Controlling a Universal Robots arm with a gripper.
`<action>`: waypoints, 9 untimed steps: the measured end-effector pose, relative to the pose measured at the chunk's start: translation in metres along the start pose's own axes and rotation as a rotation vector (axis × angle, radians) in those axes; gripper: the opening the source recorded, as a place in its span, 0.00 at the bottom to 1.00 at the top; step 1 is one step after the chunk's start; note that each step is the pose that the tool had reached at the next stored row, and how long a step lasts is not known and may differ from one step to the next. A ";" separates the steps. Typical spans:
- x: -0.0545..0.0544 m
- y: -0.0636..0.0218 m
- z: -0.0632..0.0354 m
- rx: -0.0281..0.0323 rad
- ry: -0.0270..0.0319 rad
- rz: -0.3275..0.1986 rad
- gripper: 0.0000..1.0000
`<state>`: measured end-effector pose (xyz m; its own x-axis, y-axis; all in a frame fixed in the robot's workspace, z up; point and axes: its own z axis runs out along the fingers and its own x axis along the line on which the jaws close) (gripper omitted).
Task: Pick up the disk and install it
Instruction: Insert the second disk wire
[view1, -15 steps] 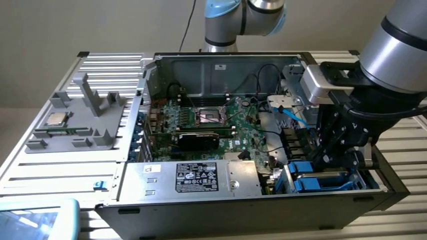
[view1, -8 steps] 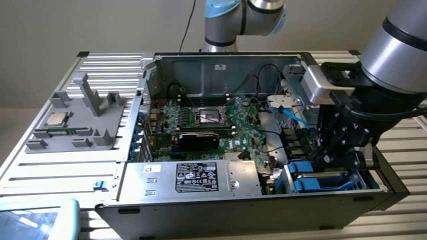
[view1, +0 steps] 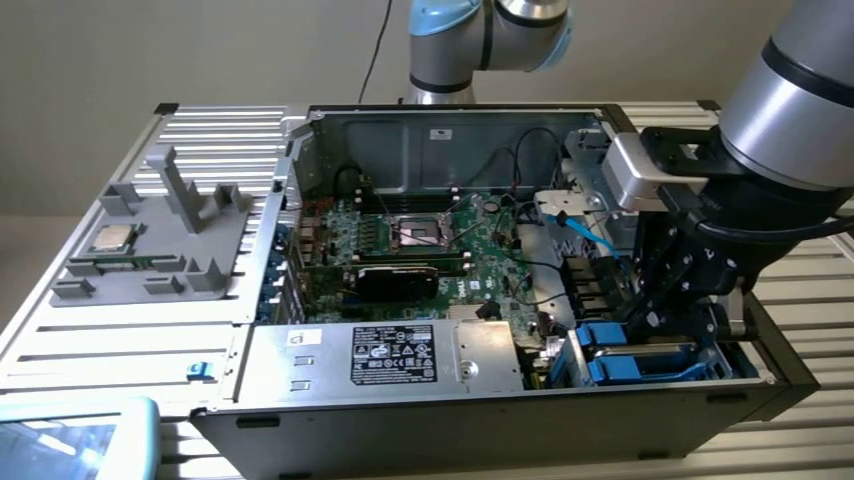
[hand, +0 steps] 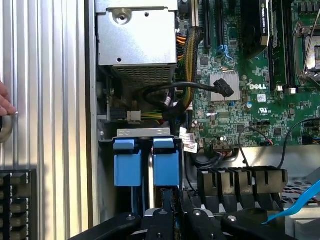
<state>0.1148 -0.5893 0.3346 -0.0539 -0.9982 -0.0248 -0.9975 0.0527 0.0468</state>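
Note:
The disk (hand: 166, 169) stands on edge in the drive bay at the front corner of the open computer case, on the exterior view's right. Its bright blue carrier (view1: 627, 358) shows beside a second blue carrier (hand: 125, 169) in the neighbouring slot. My gripper (hand: 169, 204) reaches straight down into this bay, with its black fingers (view1: 657, 325) drawn close together on the disk's upper edge. The disk's label face is hidden inside the slot.
A silver power supply box (view1: 400, 355) with a black label sits next to the bay. Behind it lies the green motherboard (view1: 441, 245), and a black cable (hand: 192, 87) loops over it. A grey fixture holding a CPU chip (view1: 114, 238) lies outside the case. A person's hand (hand: 4, 105) rests on the ribbed table.

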 end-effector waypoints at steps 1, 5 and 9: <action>0.000 0.0000 0.0002 0.0000 -0.0003 0.000 0.16; 0.000 -0.0003 -0.0006 0.0000 -0.0013 0.000 0.24; 0.000 -0.0005 -0.0077 0.0001 0.0019 0.000 0.30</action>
<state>0.1157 -0.5892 0.3423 -0.0537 -0.9983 -0.0230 -0.9975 0.0526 0.0468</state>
